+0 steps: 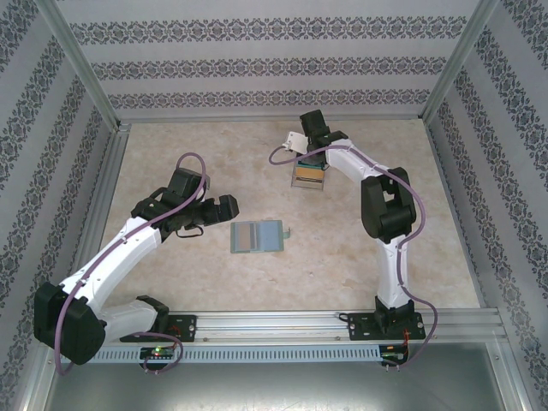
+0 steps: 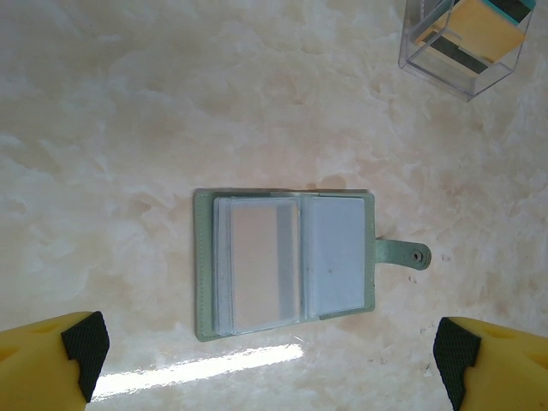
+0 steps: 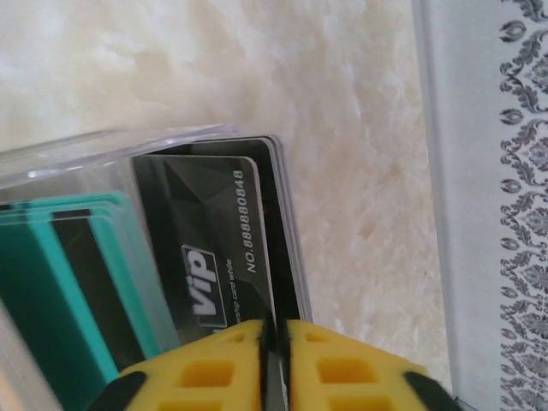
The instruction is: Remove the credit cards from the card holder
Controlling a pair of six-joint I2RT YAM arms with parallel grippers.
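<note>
Top view: the card holder [image 1: 259,236] lies open on the surface [image 1: 171,137]; the left claw [image 1: 229,208], spread, is just beside it; the right claw [image 1: 310,161] is over a clear box [image 1: 308,177]. Left wrist: fingertips [image 2: 86,342] wide apart; card holder [image 2: 287,261] flat. Right wrist: the right claw [image 3: 274,342] is at a black card [image 3: 205,240] standing in the box beside teal credit cards [image 3: 60,282].

The right fingers [image 3: 214,377] hide the lower end of the black card [image 3: 205,231], so I cannot tell if the jaws pinch it; the picture's edge cuts the teal cards [image 3: 51,282].
</note>
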